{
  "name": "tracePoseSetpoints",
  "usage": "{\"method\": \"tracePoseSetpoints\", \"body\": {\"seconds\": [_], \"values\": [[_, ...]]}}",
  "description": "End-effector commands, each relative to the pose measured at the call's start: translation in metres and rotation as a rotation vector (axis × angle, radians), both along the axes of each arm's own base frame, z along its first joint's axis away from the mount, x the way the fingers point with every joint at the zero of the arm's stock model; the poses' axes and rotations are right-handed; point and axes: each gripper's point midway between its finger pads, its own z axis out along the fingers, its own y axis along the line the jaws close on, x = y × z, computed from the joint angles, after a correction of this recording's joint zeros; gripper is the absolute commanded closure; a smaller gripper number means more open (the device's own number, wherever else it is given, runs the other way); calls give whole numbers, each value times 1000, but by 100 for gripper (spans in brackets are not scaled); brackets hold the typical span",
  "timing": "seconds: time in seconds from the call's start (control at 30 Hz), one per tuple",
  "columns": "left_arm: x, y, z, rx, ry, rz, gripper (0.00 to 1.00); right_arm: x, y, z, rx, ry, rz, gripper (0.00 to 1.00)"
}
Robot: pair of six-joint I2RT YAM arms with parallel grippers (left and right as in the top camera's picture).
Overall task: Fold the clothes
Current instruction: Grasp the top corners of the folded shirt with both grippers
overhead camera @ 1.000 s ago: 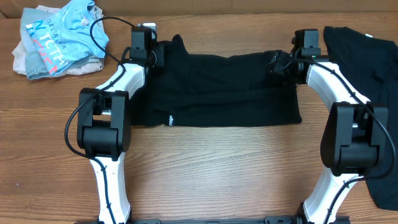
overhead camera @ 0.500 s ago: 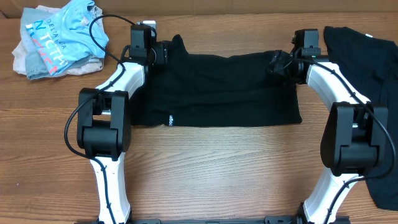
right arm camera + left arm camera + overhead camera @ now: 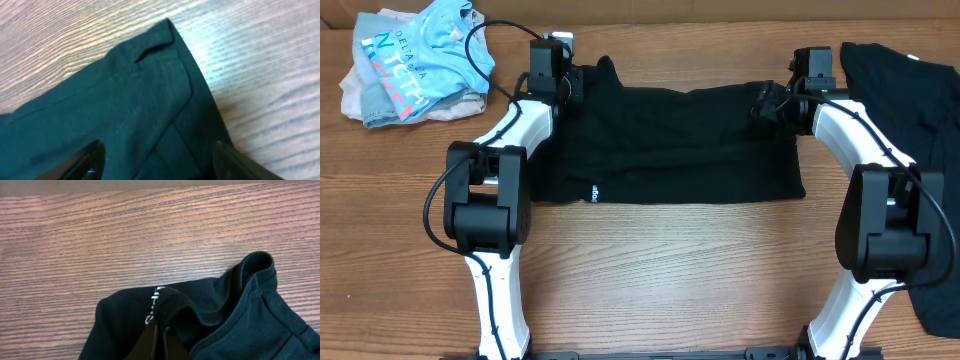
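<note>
A black soft-fabric T-shirt (image 3: 670,145) lies spread flat across the middle of a wooden table (image 3: 670,280), with small white print at its near-left hem. At the shirt's far left corner, the left gripper (image 3: 572,88) has its jaws pressed together, pinching a raised fold of the fabric. At the far right corner, the right gripper (image 3: 765,103) hangs over the cloth with its jaws wide apart. A second black T-shirt (image 3: 910,120) lies along the right edge; a heap of light-blue and pale clothes (image 3: 410,65) occupies the far left corner.
</note>
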Motion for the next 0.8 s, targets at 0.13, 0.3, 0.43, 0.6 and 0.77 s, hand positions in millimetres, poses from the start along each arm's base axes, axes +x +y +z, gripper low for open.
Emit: {"method": "tracePoseSetpoints", "body": {"seconds": [0.13, 0.3, 0.43, 0.6, 0.77], "values": [[8, -2, 39, -3, -71, -6, 96, 24, -12, 17, -120, -110, 55, 28], [7, -1, 39, -3, -62, -6, 96, 38, -11, 19, -141, -170, 81, 28], [2, -1, 33, 1, -30, -6, 96, 42, -8, 0, -135, -158, 85, 28], [-5, 0, 25, -20, 12, 16, 96, 54, 5, -15, -134, -193, 106, 28], [-8, 0, 21, -22, 35, 21, 96, 67, 20, -22, -153, -238, 120, 28]]}}
